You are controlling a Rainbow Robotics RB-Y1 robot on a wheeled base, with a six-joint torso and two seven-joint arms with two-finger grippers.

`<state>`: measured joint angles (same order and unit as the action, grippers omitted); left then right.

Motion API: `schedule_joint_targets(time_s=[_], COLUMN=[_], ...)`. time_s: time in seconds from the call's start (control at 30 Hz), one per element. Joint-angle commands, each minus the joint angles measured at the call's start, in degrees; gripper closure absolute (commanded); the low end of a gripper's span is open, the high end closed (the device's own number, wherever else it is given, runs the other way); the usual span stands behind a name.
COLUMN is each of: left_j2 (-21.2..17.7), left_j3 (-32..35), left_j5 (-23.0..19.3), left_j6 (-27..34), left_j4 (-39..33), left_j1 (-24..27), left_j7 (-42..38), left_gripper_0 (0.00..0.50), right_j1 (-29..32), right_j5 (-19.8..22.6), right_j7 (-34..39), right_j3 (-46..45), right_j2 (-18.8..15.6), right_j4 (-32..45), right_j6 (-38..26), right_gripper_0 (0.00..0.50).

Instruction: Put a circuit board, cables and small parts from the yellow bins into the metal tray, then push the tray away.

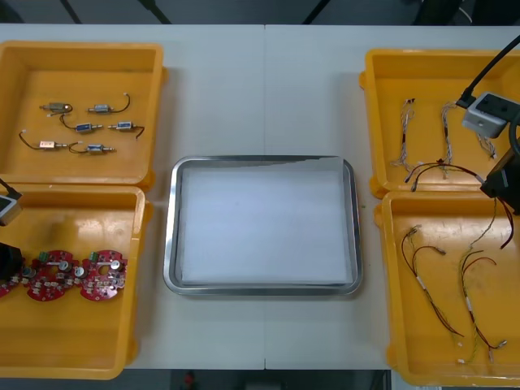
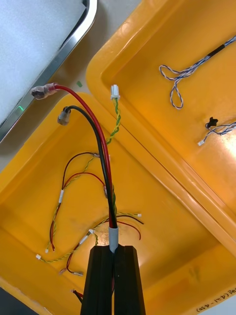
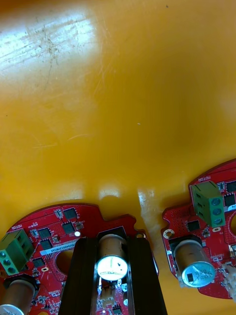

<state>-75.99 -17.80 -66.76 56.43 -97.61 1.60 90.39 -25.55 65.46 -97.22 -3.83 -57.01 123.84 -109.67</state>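
Light table (image 1: 264, 97), matte off-white, lit evenly from above, shadows soft. Thin seam (image 1: 265, 89) down the middle, far edge to near edge, splits the top into two panels. Beyond far edge: dark floor (image 1: 219, 10), crossed by a few black slanted bars (image 1: 153, 8), kind unclear. Dark clutter (image 1: 459, 11) with a pale loop past the far right corner, too small to tell. Below near edge: dark strip (image 1: 325, 380), small red speck (image 1: 188, 379) in it. Right wrist view: bare grey-beige table strip (image 2: 105, 24), tiny green mark (image 2: 78, 83) on it.
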Motion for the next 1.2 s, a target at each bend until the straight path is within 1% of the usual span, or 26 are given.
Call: schedule_joint_targets(time_s=[0.03,0.1,0.23,0.33,0.43,0.6,0.73,0.87,1.03,1.13,1.2], left_j2=[-2.2,-2.3,-2.3,-3.0,-3.5,-3.5,-3.4,-3.4,-3.4,-3.4,-3.4], left_j3=[-0.7,-0.7,-0.7,-0.5,1.0,5.2,8.0,9.7,11.7,13.1,13.8], left_j5=[0.4,0.4,0.3,0.2,-0.2,-1.3,-2.1,-3.4,-7.3,-9.2,-9.6], left_j6=[-0.5,-0.5,-1.0,-1.0,-0.4,5.9,9.3,10.5,12.0,13.7,15.3], left_j4=[0.2,0.1,-0.1,-0.7,-1.5,-2.8,-3.8,-4.3,-4.3,-4.3,-4.5], left_j1=[-1.0,-1.0,-0.9,-0.3,-0.1,0.7,0.8,0.9,1.0,1.5,2.2], left_j7=[5.4,5.4,5.5,5.7,5.8,6.3,6.4,6.5,6.5,6.4,6.4], left_gripper_0=[0.489,0.5,0.5,0.5,0.5,0.5,0.5,0.5,0.5,0.5,0.5], right_j1=[-1.7,-1.7,-1.7,-1.7,-1.7,-1.7,-1.7,-1.7,-1.7,-1.7,-1.7], right_j5=[0.3,0.3,0.3,0.3,0.3,0.3,0.3,0.3,0.3,0.3,0.3], right_j7=[-1.2,-1.2,-1.2,-1.2,-1.2,-1.2,-1.2,-1.2,-1.2,-1.2,-1.2], right_j3=[1.9,1.9,1.9,1.9,1.9,1.9,1.9,1.9,1.9,1.9,1.9], right_j2=[0.2,0.2,0.2,0.2,0.2,0.2,0.2,0.2,0.2,0.2,0.2], right_j4=[1.9,1.9,1.9,1.9,1.9,1.9,1.9,1.9,1.9,1.9,1.9], right_j6=[-0.3,-0.3,-0.3,-0.3,-0.3,-0.3,-0.3,-0.3,-0.3,-0.3,-0.3], right_gripper_0=[0.5,0.5,0.5,0.5,0.5,0.5,0.5,0.5,0.5,0.5,0.5])
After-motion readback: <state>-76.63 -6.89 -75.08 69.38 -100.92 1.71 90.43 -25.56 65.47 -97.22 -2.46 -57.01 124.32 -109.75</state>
